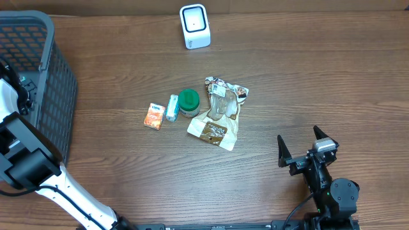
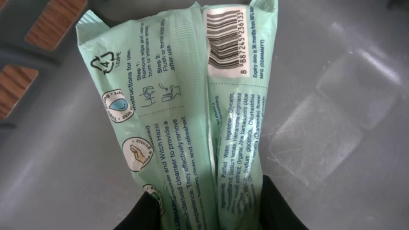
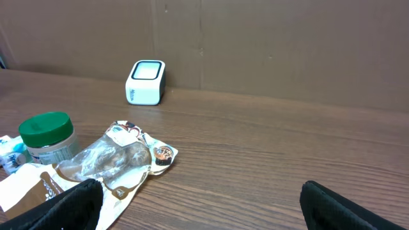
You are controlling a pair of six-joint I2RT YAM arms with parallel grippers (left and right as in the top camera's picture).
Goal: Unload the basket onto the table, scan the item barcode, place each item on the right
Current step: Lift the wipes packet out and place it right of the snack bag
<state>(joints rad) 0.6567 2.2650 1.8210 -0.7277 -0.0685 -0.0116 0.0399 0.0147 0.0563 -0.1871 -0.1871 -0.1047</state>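
Mint-green wipes pack (image 2: 185, 115) is pinched low by the left gripper (image 2: 211, 214); its slick film could slip. The right gripper (image 3: 204, 207) is held wide, empty.

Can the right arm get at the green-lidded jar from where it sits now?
Probably yes. The right gripper is open and empty, and nothing covers the green-lidded jar. The white-and-brown bag with a clear window lies between them, so a reach from above looks easier.

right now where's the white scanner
In the overhead view the white scanner stands centrally near the table's far edge, well beyond the green-lidded jar.
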